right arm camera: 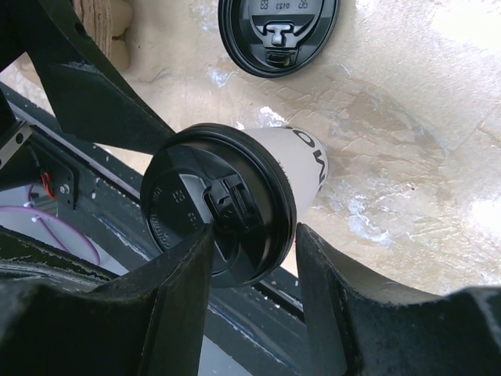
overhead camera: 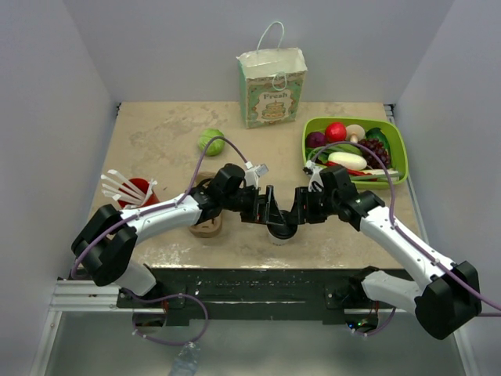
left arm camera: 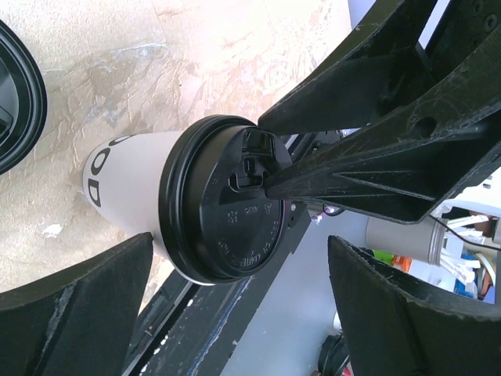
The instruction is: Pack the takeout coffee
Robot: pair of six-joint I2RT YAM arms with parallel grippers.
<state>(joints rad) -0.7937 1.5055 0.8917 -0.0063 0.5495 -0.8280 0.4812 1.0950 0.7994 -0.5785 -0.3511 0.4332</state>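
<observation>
The takeout coffee [overhead camera: 279,233] is a white paper cup with a black lid. It stands upright near the table's front edge, in the middle. Both grippers meet over it. My left gripper [overhead camera: 264,208] is open; in the left wrist view [left arm camera: 241,258] its jaws stand wide apart, one on each side of the cup's lid. My right gripper [overhead camera: 293,215] is partly open. In the right wrist view [right arm camera: 254,235] one finger lies over the lid [right arm camera: 188,204] and the other sits just outside its rim. The left wrist view shows a right fingertip [left arm camera: 270,186] on the lid's top.
A loose flat black lid [right arm camera: 278,35] lies on the table behind the cup. A brown cardboard carrier [overhead camera: 206,227] sits under my left arm. A red cup of white utensils [overhead camera: 135,190] stands at the left, a green ball [overhead camera: 211,142] and paper bag [overhead camera: 272,86] behind, a green basket [overhead camera: 394,133] at the right.
</observation>
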